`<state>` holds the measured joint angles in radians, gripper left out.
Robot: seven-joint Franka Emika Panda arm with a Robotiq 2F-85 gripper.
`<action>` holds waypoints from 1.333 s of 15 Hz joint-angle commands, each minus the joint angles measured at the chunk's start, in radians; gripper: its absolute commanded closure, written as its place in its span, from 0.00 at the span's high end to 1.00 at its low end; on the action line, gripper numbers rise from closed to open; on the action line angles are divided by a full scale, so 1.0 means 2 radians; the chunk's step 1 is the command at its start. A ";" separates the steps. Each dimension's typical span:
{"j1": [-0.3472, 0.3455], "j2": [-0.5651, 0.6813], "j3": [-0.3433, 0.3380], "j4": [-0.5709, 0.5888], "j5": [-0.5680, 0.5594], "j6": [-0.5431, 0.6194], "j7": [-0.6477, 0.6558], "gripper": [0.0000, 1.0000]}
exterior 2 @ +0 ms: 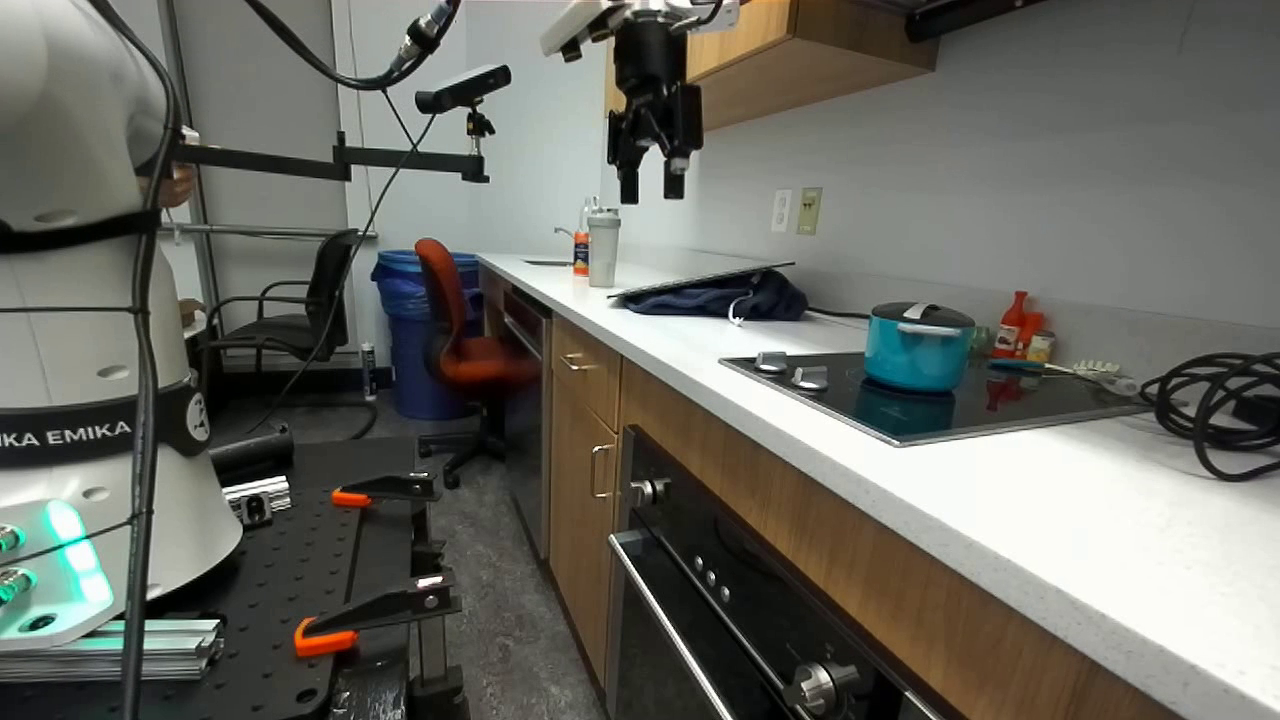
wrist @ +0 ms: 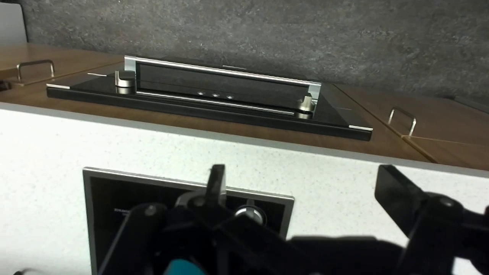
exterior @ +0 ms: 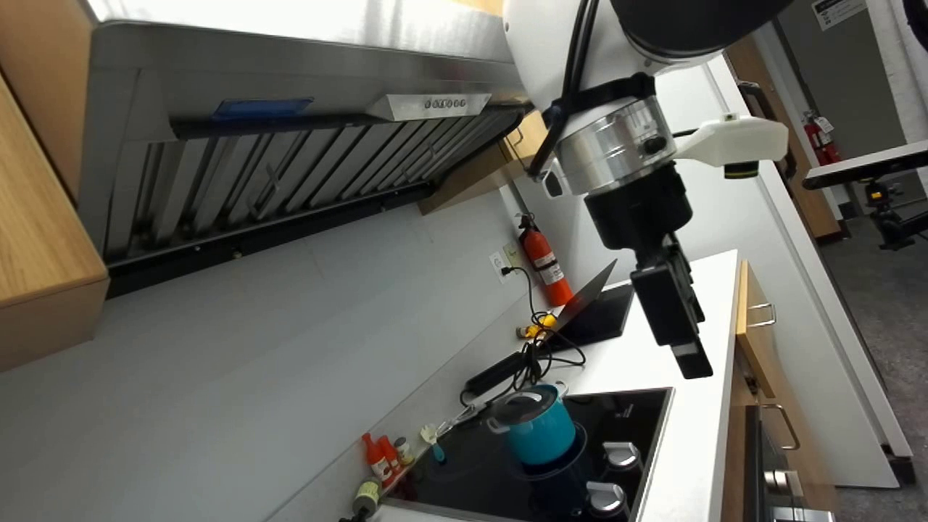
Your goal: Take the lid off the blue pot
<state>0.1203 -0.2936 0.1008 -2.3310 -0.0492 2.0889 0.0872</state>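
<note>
removing the lid point(exterior: 516, 410) is yet to start; the approach looks like the step in hand.
the jaws hang wide and empty, high above the counter point(exterior 2: 990, 500). the pot point(exterior 2: 915, 357) sits on the stove point(exterior 2: 1015, 407), right in an exterior view, lid on, contents hidden. the next move likely calls for going over the pot, lowering and closing on the lid. far along the counter stands a shaker point(exterior 2: 604, 248), its contents unclear.
</note>
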 commanded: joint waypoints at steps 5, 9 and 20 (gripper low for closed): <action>-0.030 0.039 0.005 -0.019 -0.055 0.071 0.045 0.94; -0.042 0.073 0.001 -0.012 -0.085 0.114 0.060 0.93; -0.052 0.138 -0.013 0.014 -0.176 0.231 0.132 1.00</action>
<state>0.0231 -0.0520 0.0811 -2.3299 -0.3384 2.4987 0.2910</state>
